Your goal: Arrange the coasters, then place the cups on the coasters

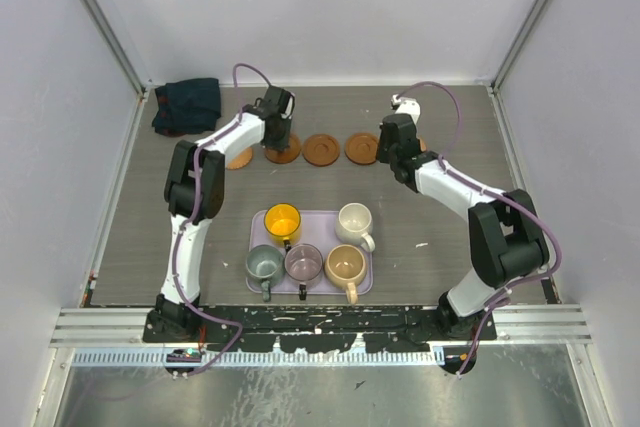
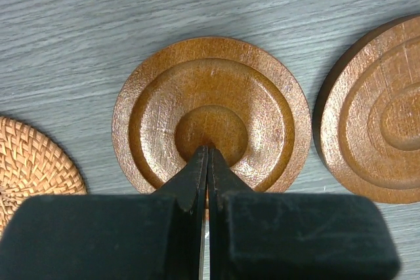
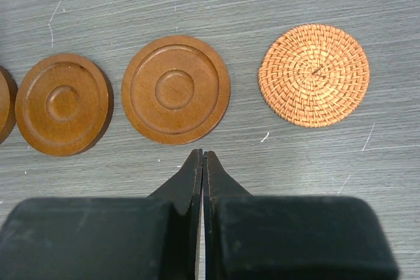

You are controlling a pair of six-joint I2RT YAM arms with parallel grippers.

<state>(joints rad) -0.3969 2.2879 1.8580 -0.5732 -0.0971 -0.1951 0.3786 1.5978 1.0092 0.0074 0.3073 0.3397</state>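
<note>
Bench (image 1: 200,237) with the coaster row laid out and the cups not yet placed. Probable hazards: the five cups crowd the lilac tray (image 1: 318,222), much nearer the arm bases than both pairs of fingers, so lifting one could knock a neighbour or snag a handle. A cup set off-centre on a rimmed coaster would sit tilted on the raised ring. The left fingers (image 2: 193,181) are closed on nothing, tips over the central dimple of the first wooden coaster (image 2: 210,116); contact cannot be told. A sideways sweep could push it into the second wooden coaster (image 2: 380,116), just right of the tips. The right fingers (image 3: 190,181) are likewise shut and empty, tips just short of the third wooden coaster (image 3: 176,90). Appearance: yellow-orange cup (image 1: 283,220), cream cup (image 1: 355,220), grey-green cup (image 1: 264,265), purplish cup (image 1: 303,262) and tan cup (image 1: 345,265), all upright. Wooden coasters are brown, scuffed, with concentric rings. The left woven coaster (image 2: 33,162) and right woven coaster (image 3: 314,75) are orange-tan spirals.
</note>
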